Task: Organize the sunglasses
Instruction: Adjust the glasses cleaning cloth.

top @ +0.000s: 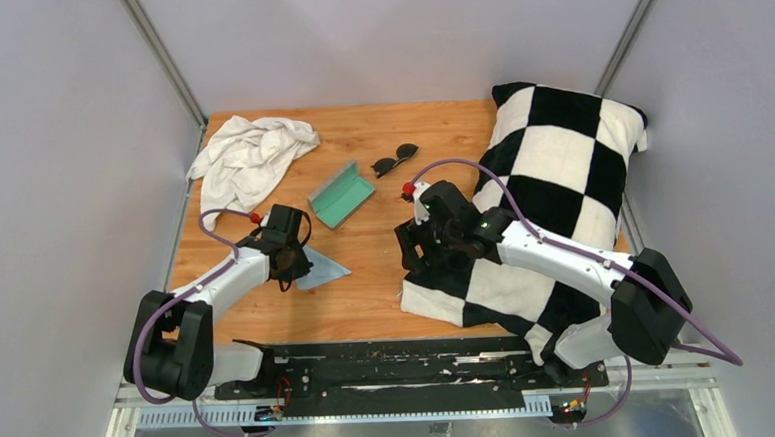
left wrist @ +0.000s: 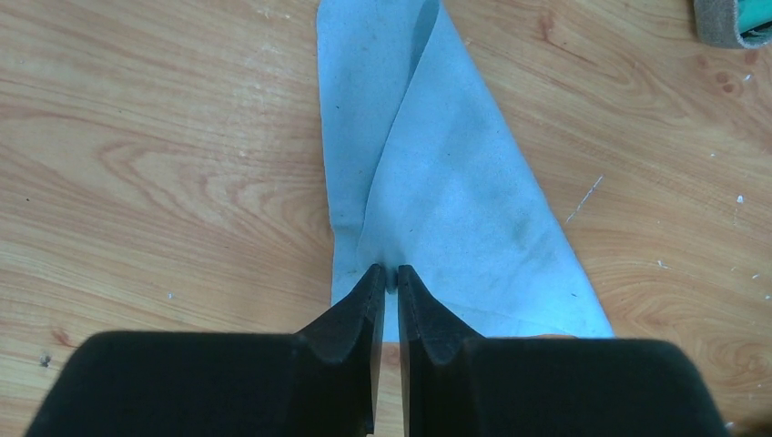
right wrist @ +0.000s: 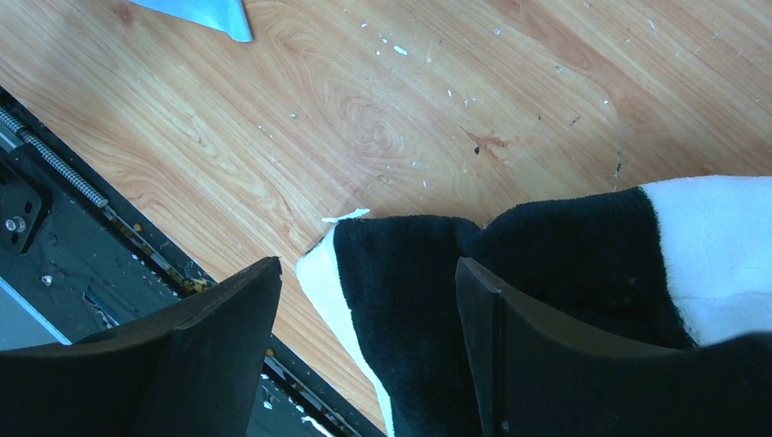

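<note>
Up-table from left gripper (clamped on blue cloth) | sunglasses well apart | right gripper spread wide, empty

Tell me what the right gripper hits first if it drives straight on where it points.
Most likely the near corner of the checkered blanket, which lies between the open fingers of the right gripper, with the wooden table just under it. How far off is unclear.
</note>
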### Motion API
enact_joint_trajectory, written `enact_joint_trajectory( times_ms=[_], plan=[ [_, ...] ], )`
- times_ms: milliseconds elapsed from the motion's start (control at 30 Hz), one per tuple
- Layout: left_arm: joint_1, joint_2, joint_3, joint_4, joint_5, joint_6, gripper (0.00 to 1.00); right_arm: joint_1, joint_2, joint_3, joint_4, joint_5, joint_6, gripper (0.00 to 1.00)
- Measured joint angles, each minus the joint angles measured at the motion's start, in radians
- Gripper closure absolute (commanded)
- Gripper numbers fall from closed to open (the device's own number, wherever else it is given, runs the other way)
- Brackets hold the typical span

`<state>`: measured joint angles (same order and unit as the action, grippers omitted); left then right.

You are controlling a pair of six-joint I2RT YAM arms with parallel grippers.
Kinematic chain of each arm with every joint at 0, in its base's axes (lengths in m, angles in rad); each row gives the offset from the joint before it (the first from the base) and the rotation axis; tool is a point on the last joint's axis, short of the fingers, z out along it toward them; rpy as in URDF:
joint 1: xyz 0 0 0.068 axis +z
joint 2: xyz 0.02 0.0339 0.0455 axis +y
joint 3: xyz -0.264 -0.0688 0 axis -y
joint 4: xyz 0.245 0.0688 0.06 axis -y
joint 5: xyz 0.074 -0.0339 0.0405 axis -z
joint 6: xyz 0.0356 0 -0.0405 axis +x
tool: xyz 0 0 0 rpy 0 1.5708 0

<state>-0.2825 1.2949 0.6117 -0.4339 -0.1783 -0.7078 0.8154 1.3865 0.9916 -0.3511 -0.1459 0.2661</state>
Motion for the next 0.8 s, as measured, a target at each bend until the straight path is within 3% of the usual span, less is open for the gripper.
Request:
enact_joint_trajectory(
  times_ms=[167, 633, 800],
  plan=[
    [0.0, 0.0, 0.0, -0.001, 0.0, 0.002, 0.81, 0.0, 0.0, 0.0, 0.0, 0.0, 0.0, 0.24],
    [0.0, -0.002, 0.011, -0.007, -0.002, 0.002, 0.99, 0.0, 0.0, 0.0, 0.0, 0.0, 0.0, 0.24],
    [0.0, -0.002, 0.023, -0.01, -0.002, 0.003, 1.0, 0.0, 0.0, 0.0, 0.0, -0.001, 0.0, 0.24]
  ],
)
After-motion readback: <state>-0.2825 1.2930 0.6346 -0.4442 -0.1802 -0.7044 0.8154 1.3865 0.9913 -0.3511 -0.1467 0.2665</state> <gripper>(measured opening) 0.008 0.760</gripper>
